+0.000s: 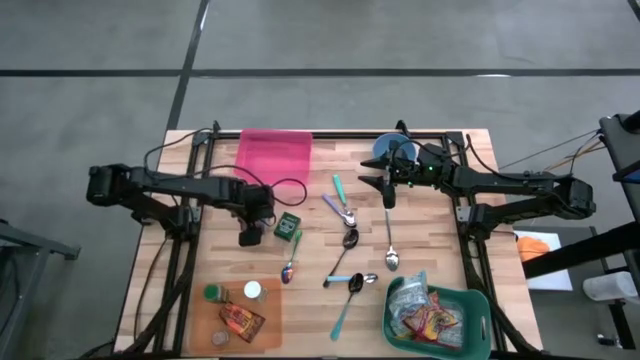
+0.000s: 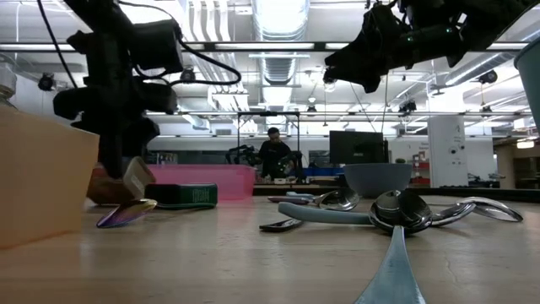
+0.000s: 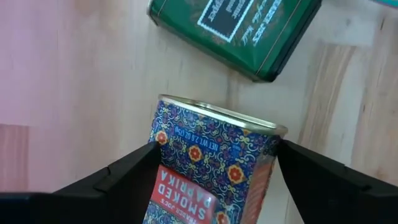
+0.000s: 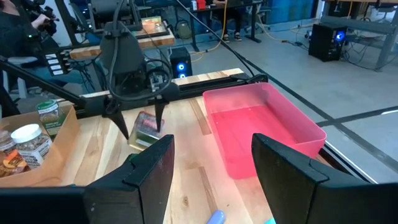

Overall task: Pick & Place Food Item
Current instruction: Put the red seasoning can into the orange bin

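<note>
1. The paprika tin (image 3: 211, 165) is a small box printed in a blue, red and gold floral pattern, with a red label reading "SMOKED PAPRIKA" and a gold rim.
2. It sits between the fingers of the left gripper (image 1: 248, 238), over the wooden worktop (image 1: 430, 245), just beside a dark green tin (image 1: 288, 225) and near the pink tray (image 1: 274, 155).
3. In the low view the tin (image 2: 135, 179) tilts and seems lifted just off the wood, though that is hard to judge.
4. The left arm reaches in from its side, fingers (image 3: 127, 171) pointing down and closed on the tin's sides.
5. The right gripper (image 1: 388, 196) hangs higher over the spoons (image 1: 348, 240), fingers parted, empty.
</note>
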